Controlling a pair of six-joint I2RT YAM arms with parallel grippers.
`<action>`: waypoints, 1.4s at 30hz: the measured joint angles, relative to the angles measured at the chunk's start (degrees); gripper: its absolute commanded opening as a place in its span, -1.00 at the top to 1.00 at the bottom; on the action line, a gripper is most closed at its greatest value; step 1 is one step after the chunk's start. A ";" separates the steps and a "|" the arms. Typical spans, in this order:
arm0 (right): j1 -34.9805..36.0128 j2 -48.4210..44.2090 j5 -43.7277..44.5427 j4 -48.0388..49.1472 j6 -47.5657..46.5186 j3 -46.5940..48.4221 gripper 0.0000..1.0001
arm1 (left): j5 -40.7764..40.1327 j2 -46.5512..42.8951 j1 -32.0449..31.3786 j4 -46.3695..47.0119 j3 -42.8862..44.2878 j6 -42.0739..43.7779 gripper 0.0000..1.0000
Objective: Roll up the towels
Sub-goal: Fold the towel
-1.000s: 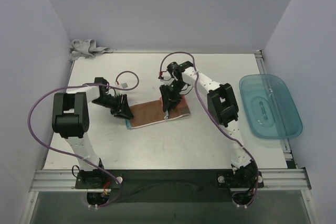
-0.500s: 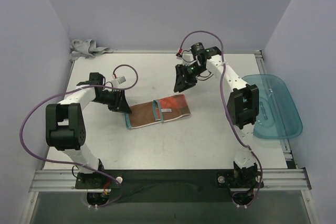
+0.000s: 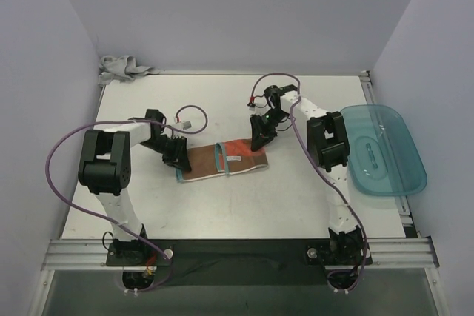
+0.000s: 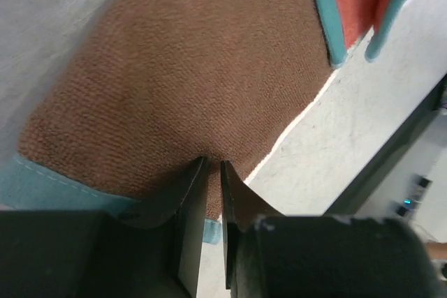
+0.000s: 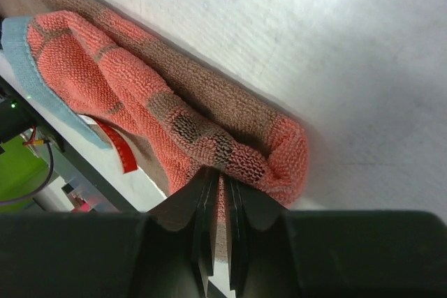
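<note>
White worktop [image 3: 237, 205], plain pale walls on three sides. My left end effector [image 4: 211, 165] is clenched on the rust-brown towel [image 3: 207, 162] at its left end. The jaws are pinched almost together, with only a thin slit between them, and the tips are dug into the brown pile right beside the teal hem. My right end effector [image 5: 218, 172] is clenched on the same towel at its right end, with the orange-red fold caught between the near-shut jaws.

The towel lies mid-worktop between the two arms. Its left part is flat, brown side up. Its right part is doubled over, showing the orange-red face, and a teal strip crosses the towel. The light grey towel [image 3: 122, 68] is bunched well behind and to the left of the brown one, against the back wall. The teal tray [image 3: 381, 149] is well to the right of the brown towel. Purple cables loop off both arms.
</note>
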 measured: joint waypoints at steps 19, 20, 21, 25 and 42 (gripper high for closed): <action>1.95 -20.70 -4.13 5.31 0.44 -24.52 0.79 | 5.33 -0.11 -9.75 0.52 13.11 -1.11 -0.21; 1.84 -20.72 -3.65 5.95 0.44 -24.98 0.79 | 5.14 -0.07 -11.52 1.20 13.33 -1.79 -0.22; 1.75 -20.70 -3.06 6.73 0.46 -25.73 0.79 | 4.79 0.13 -12.94 1.84 13.57 -2.62 -0.22; 1.16 -19.74 -1.27 7.89 0.46 -27.96 0.80 | 3.48 2.16 -15.82 4.26 15.28 -5.64 -0.21; 1.05 -17.16 0.87 10.82 1.73 -29.07 0.85 | -0.11 10.08 -17.94 7.78 18.10 -11.39 1.00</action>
